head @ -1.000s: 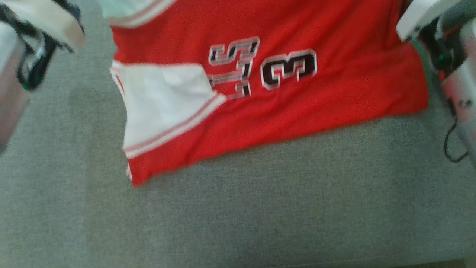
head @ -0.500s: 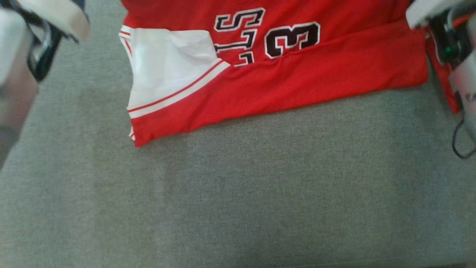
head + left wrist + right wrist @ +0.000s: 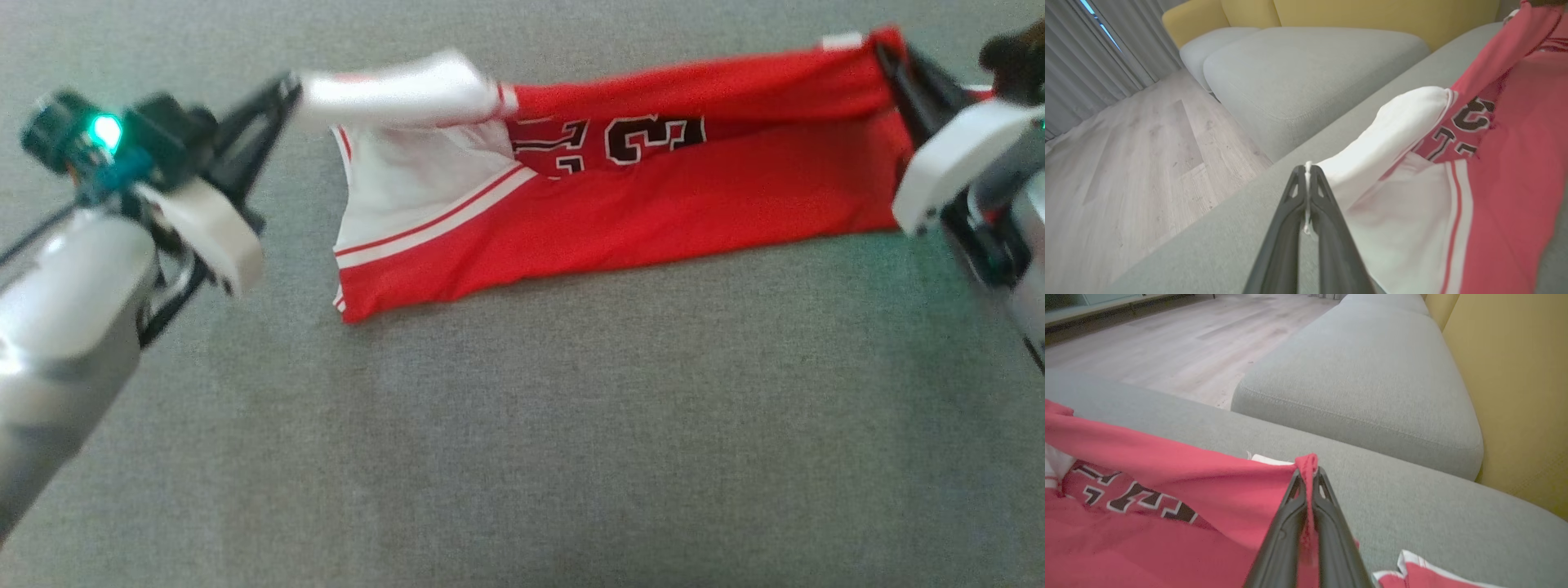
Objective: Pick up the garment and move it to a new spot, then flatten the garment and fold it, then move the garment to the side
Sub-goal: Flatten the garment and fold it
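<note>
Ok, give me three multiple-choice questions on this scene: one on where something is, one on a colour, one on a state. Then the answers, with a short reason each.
1. Where does the jersey lie?
A. on a table
B. on the grey cushion
C. in a basket

2. What colour is the cloth that the left gripper pinches?
A. black
B. yellow
C. white

3. How is the right gripper?
A. wide open
B. shut on the jersey's red edge
C. shut on nothing

Answers:
1 B: grey cushion fabric spreads under and around it in the head view.
2 C: a white fold sits between its fingers in the left wrist view.
3 B: red cloth is clamped between its fingers in the right wrist view.
</note>
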### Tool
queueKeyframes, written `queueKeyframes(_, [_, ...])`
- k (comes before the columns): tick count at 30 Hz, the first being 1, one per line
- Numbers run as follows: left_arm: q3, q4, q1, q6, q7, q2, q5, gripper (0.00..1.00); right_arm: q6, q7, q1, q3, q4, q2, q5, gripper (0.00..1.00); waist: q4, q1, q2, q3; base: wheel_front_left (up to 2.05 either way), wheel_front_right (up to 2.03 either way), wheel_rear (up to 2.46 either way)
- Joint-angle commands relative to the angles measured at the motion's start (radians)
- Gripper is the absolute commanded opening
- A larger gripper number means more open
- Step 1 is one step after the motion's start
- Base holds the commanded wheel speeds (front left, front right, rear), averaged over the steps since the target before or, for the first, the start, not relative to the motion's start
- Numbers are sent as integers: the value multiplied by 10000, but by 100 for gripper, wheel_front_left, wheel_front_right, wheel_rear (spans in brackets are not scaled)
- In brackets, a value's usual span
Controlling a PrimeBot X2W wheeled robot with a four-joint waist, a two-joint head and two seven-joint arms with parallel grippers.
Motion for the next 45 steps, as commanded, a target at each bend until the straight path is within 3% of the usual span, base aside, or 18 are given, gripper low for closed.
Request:
queueKeyframes(1, [311, -239, -236, 25, 62, 567, -154, 0, -9, 123, 239, 153, -261, -333, 146, 0, 27, 2, 0, -88, 0, 0, 0])
queueKeyframes(10, [-584, -1880, 750, 18, 1187, 1218, -773, 0, -9, 1156, 740, 1472, -666, -1399, 743, 0, -11, 2, 0, -244, 0, 0, 0])
queueKeyframes(25, [-1084, -3764, 1239, 16, 3528, 2122, -1831, 0, -9, 2127, 618, 3152, -1371, -1909, 1529, 0, -390, 2, 0, -314, 0, 0, 0])
queueKeyframes(27, [-1096, -3874, 1334, 16, 3728, 2163, -2025, 0, -9, 2038, 580, 3193, -1268, -1855, 1586, 100, -437, 2, 0, -325, 0, 0, 0])
queueKeyframes(28, [-1100, -3925, 1351, 16, 3738, 2176, -2080, 0, -9, 2049, 584, 3233, -1232, -1812, 1650, 100, -456, 2, 0, -336, 0, 0, 0])
queueKeyframes(29, [-1090, -3922, 1348, 16, 3647, 2184, -2112, 78, -9, 2031, 579, 3263, -1207, -1783, 1697, 100, -478, 2, 0, -353, 0, 0, 0])
queueKeyframes(30, [-1056, -3885, 1345, 16, 3527, 2184, -2143, 100, -9, 1970, 560, 3265, -1174, -1764, 1729, 100, -505, 2, 0, -386, 0, 0, 0])
queueKeyframes(35, [-610, -3653, 1296, 321, 2663, 2065, -2191, 100, -9, 1426, 473, 2927, -1023, -1701, 2048, 100, -583, 2, 0, -546, 0, 0, 0])
queueKeyframes(41, [900, -3179, 1552, 1800, 27, 1490, -2524, 100, -9, -608, 276, 1472, -808, -1107, 2331, 100, -704, 2, 0, -862, 0, 0, 0])
queueKeyframes(45, [2576, -3253, 2118, 2707, -496, 854, -2785, 100, -9, -1707, 425, 74, -784, -343, 2230, 100, -743, 2, 0, -1121, 0, 0, 0])
